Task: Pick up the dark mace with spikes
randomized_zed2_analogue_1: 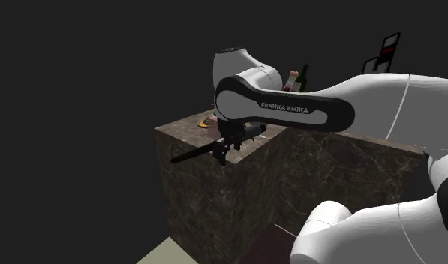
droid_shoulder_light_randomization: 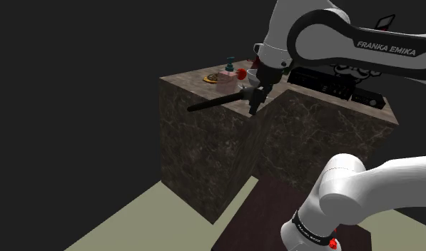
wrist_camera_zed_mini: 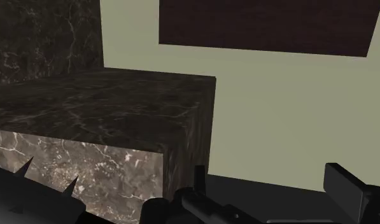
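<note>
Shoulder view: the gripper [droid_shoulder_light_randomization: 255,98] hangs at the dark stone counter's [droid_shoulder_light_randomization: 204,153] front edge, its fingers down at the dark mace [droid_shoulder_light_randomization: 213,104]. The mace's shaft juts from beside the gripper toward that view's left, off the countertop.

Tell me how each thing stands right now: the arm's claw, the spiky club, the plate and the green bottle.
gripper: down at the mace, above the counter's corner; its hold is unclear.
mace: handle juts out past the counter's front edge, spiked head near the gripper.
plate: lies flat on the counter, with something on it.
bottle: stands upright at the back.
</note>
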You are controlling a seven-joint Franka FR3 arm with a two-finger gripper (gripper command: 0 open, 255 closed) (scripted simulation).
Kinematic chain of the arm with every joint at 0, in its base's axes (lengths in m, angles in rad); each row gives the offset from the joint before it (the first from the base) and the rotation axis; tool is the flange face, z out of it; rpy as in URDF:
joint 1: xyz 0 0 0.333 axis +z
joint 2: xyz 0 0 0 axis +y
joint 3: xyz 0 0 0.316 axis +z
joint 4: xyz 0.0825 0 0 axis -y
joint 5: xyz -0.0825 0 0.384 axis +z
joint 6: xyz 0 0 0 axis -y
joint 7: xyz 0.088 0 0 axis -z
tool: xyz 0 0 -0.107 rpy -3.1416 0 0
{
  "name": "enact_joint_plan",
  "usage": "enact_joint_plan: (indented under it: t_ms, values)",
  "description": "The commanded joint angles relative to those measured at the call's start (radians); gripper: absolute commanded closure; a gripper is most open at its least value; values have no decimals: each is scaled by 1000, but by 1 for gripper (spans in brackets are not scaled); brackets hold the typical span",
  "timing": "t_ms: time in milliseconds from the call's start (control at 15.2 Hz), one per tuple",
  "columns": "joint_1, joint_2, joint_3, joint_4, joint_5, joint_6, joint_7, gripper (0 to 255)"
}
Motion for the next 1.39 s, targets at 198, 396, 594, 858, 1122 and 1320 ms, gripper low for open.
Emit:
enact_joint_plan:
  t_ms: [198, 396, 594, 858, 1122, 1320]
  values:
    - [22, 56, -95, 30, -58, 11, -200, 0]
    - [47, 133, -183, 82, -106, 26, -398, 0]
    - [75, 228, -264, 152, -140, 43, -593, 0]
    - [116, 378, -359, 270, -159, 64, -853, 0]
    - [150, 548, -435, 411, -144, 80, -1113, 0]
    - [164, 686, -476, 529, -113, 85, -1306, 0]
